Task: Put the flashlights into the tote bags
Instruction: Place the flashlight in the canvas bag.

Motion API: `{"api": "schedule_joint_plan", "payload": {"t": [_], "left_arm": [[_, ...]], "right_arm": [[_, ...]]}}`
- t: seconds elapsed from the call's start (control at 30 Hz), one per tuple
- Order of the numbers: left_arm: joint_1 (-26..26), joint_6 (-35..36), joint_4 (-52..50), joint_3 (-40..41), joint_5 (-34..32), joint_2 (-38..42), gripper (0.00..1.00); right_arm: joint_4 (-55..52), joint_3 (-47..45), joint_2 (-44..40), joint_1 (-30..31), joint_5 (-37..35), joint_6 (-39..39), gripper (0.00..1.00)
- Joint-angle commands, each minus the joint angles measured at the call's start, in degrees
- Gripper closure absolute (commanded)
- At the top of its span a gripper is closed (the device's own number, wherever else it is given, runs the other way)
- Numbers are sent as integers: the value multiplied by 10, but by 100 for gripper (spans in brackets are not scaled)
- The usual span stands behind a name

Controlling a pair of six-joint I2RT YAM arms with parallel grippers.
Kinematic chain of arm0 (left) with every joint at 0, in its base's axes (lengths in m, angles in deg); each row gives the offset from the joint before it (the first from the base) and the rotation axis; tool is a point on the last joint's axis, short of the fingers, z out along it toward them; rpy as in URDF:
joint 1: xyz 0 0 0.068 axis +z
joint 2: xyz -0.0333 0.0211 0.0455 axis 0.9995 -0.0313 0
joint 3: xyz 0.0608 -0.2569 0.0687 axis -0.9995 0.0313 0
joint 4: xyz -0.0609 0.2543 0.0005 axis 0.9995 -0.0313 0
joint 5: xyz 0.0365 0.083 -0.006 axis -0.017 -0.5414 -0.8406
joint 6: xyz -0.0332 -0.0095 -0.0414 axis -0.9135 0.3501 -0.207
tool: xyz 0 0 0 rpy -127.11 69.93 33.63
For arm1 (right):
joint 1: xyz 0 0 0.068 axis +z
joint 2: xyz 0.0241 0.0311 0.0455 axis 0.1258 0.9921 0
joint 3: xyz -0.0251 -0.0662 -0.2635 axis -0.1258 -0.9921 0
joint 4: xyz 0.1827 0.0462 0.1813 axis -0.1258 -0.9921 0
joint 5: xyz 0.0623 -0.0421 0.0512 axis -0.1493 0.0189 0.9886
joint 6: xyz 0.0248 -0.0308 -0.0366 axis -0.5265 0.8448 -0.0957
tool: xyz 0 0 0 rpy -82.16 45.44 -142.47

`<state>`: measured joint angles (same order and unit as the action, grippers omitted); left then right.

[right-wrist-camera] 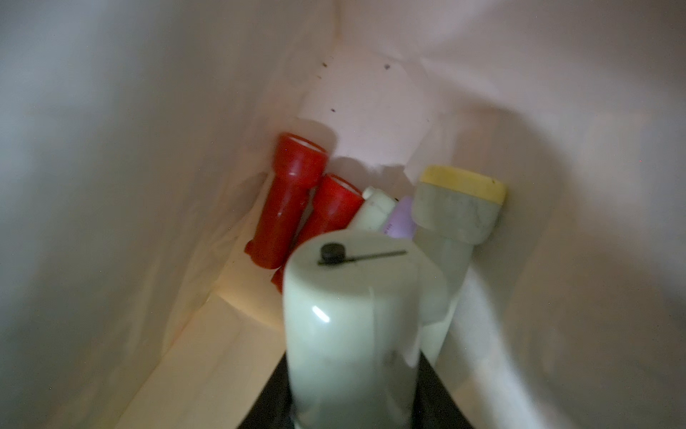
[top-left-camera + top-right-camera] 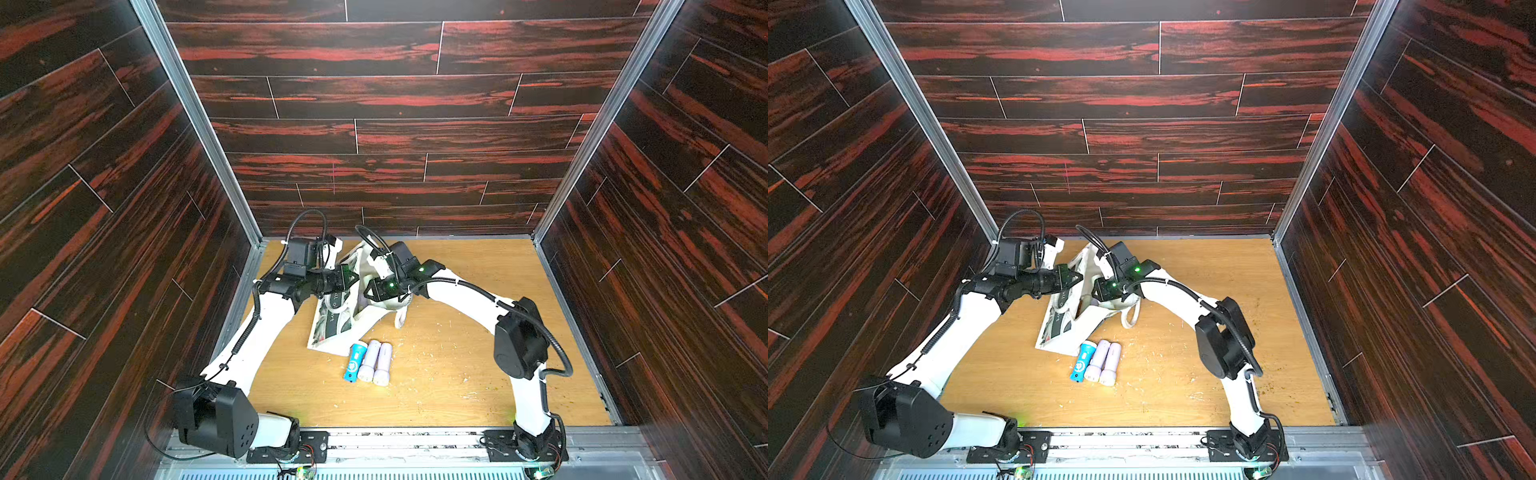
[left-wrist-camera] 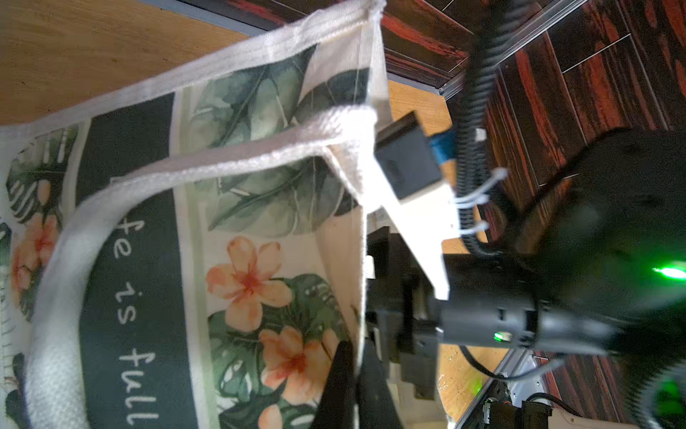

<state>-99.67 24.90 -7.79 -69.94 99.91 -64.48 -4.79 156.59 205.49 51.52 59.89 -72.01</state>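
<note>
The table (image 2: 457,395) bears the tote bag (image 2: 328,328), one blue flashlight (image 2: 353,360), two lilac flashlights (image 2: 369,359).

Cloth vs plastic in here
That bag (image 3: 260,111) is coarse woven cloth, matt; flashlights (image 1: 289,200) are smooth glossy plastic; worktop (image 2: 457,395) looks like matt wood grain.

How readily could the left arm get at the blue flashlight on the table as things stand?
Probably not at once. The left gripper is shut on the rim of the tote bag, so it would have to let go first. Otherwise the blue flashlight lies in the open, with nothing above it.
</note>
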Motion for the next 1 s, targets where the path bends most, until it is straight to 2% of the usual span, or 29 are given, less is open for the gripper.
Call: {"api": "schedule_joint_plan", "payload": {"t": [0.0, 0.23, 0.47, 0.83, 0.97], "left_arm": [[3, 1, 7, -14, 8, -3, 100], [3, 1, 7, -14, 9, -4, 100], [3, 2, 5, -12, 10, -4, 100], [3, 4, 2, -10, 5, -2, 100], [3, 5, 2, -10, 5, -1, 100]], "right_arm": [[-5, 16, 27, 1, -8, -29, 100], [-26, 36, 59, 1, -13, -50, 100], [-23, 42, 74, 2, 4, -58, 77], [-23, 35, 71, 1, -16, -61, 38], [-22, 32, 66, 2, -22, -62, 30]]}}
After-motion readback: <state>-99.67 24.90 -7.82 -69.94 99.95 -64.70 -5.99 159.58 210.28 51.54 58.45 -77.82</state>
